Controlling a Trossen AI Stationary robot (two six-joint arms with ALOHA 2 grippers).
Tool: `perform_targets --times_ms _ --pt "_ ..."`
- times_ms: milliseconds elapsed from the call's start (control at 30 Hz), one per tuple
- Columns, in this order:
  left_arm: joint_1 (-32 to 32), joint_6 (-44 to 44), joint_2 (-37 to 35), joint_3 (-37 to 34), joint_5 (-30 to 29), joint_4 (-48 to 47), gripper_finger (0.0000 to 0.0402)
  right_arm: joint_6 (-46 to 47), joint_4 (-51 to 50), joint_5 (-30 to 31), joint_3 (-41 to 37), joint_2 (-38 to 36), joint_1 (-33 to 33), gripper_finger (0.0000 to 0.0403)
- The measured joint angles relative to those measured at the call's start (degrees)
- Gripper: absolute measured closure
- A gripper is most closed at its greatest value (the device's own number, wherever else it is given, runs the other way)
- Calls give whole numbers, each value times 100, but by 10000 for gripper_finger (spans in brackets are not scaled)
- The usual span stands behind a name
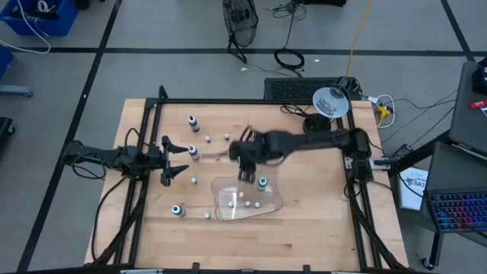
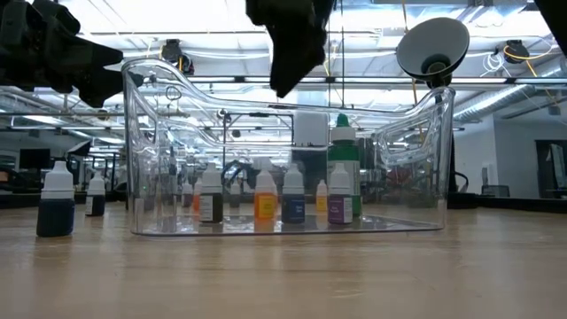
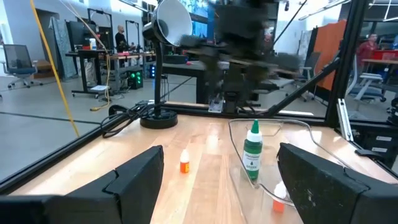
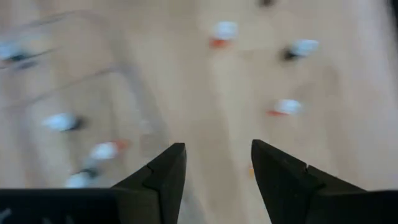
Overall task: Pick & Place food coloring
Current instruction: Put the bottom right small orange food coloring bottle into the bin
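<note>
Small food coloring bottles stand scattered on the wooden table (image 1: 304,228): dark-bodied ones (image 1: 192,122), (image 1: 194,152), (image 1: 177,210) and tiny whitish ones (image 1: 209,139), (image 1: 194,180). More stand upright inside the clear tray (image 1: 270,204), among them a tall green bottle (image 3: 252,152) and small orange, blue and purple ones (image 2: 293,202). My right gripper (image 1: 245,173) hangs open above the tray's far edge, fingers pointing down, holding nothing (image 4: 217,149). My left gripper (image 1: 176,158) waits open at the table's left side, level, facing the tray (image 3: 221,149).
A desk lamp (image 1: 329,101) stands at the table's far right corner with cables around its base. A black frame (image 1: 228,101) borders the table. A dark blue bottle (image 2: 55,204) stands on the table outside the tray's left wall. People show in the room beyond (image 3: 119,36).
</note>
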Motion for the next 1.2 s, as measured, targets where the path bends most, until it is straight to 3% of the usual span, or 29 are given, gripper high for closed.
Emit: perform_targets --times_ms 133,400,600,1200 --pt "0 2 0 0 0 -2 91 -213 -169 -10 -200 -1 -554 227" --pt "1 0 0 0 0 0 92 -467 59 -55 -1377 13 -1121 225" --pt "2 0 0 0 0 -2 92 -429 790 -667 -2011 13 -1196 226" --pt "2 2 0 0 0 -2 91 -268 1512 -810 -2535 10 -1170 227"
